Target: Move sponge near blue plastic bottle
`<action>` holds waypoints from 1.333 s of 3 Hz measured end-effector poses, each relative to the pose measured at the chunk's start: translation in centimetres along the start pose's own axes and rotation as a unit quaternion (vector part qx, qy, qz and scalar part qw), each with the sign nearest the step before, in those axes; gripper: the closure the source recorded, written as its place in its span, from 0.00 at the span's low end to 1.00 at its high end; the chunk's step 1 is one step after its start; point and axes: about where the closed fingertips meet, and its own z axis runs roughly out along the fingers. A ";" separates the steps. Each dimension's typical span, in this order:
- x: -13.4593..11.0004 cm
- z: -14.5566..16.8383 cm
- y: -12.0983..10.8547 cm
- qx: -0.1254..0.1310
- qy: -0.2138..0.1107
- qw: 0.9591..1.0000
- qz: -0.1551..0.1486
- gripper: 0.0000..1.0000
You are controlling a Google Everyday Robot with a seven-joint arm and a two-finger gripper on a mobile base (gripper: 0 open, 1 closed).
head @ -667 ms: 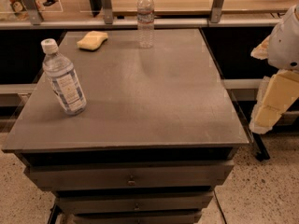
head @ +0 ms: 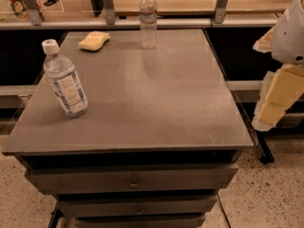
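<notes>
The pale-yellow sponge (head: 93, 41) lies at the far left corner of the grey table top (head: 152, 103). The blue plastic bottle (head: 65, 80), clear with a white cap and a blue-and-white label, stands tilted near the table's left front edge, well apart from the sponge. My gripper (head: 268, 113), cream-coloured, hangs off the right side of the table, beyond its edge and holding nothing that I can see. It is far from both the sponge and the bottle.
A slimmer clear bottle (head: 148, 19) stands at the back middle of the table, to the right of the sponge. Behind the table runs a metal rail (head: 142, 23) with upright posts. Drawers (head: 133, 182) sit below the top.
</notes>
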 end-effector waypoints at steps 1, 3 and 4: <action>-2.2 -1.8 -0.5 0.019 0.010 0.998 -0.061 0.00; -6.6 -4.4 -4.9 0.068 0.032 0.963 -0.260 0.00; -8.8 -5.0 -6.6 0.060 0.007 0.935 -0.350 0.00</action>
